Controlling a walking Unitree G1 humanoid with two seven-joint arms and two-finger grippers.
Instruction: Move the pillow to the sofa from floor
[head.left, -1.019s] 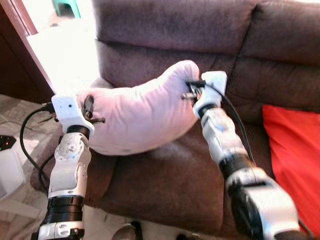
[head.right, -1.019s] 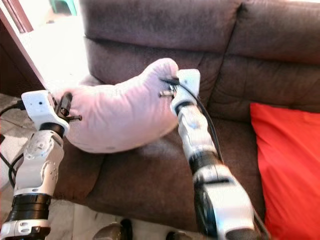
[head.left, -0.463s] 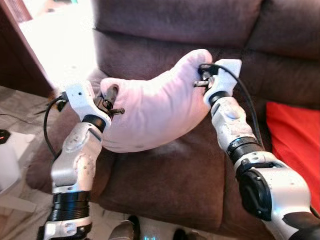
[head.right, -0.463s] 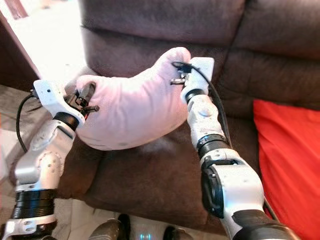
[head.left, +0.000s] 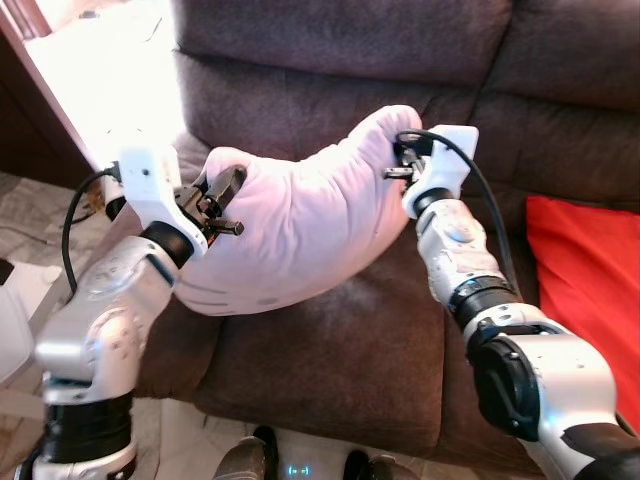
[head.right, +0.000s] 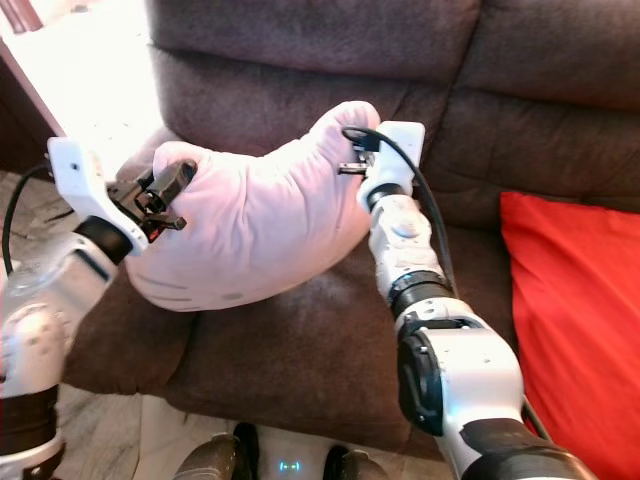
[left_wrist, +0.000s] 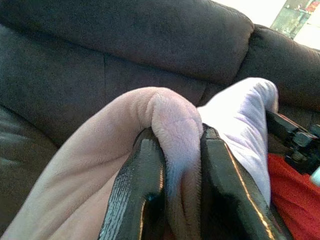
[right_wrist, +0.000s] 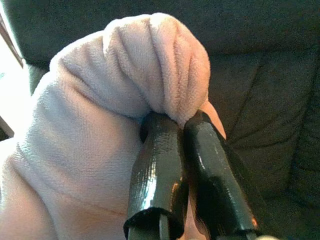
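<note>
Left gripper (head.left: 222, 192): clamped on the left end of the pale pink pillow (head.left: 300, 230), a fold of plush pinched between both black fingers (left_wrist: 135, 190). Right gripper (head.left: 398, 160): likewise clamped, fingers (right_wrist: 157, 165) nearly together on a bunched knob of fabric at the pillow's right end.

Pillow: hanging between the two grippers in a sagging crescent, both ends raised, belly drooping toward the seat of the brown sofa (head.left: 330, 350). Held over the left seat cushion, close in front of the backrest (head.left: 330, 40); lowest part at or just above the cushion, contact not clear from these views. Left end near the sofa's left armrest.

Silver arms: left one bent up from the near left, right one reaching forward along the middle of the seat, a black cable (head.left: 470, 170) looping from its wrist.

Red cushion (head.left: 590, 280): lying on the seat at the right, well apart from the pillow.

Bright light washing out the far left beside the sofa; a strip of pale floor (head.right: 110, 430) near the front edge on the left.
</note>
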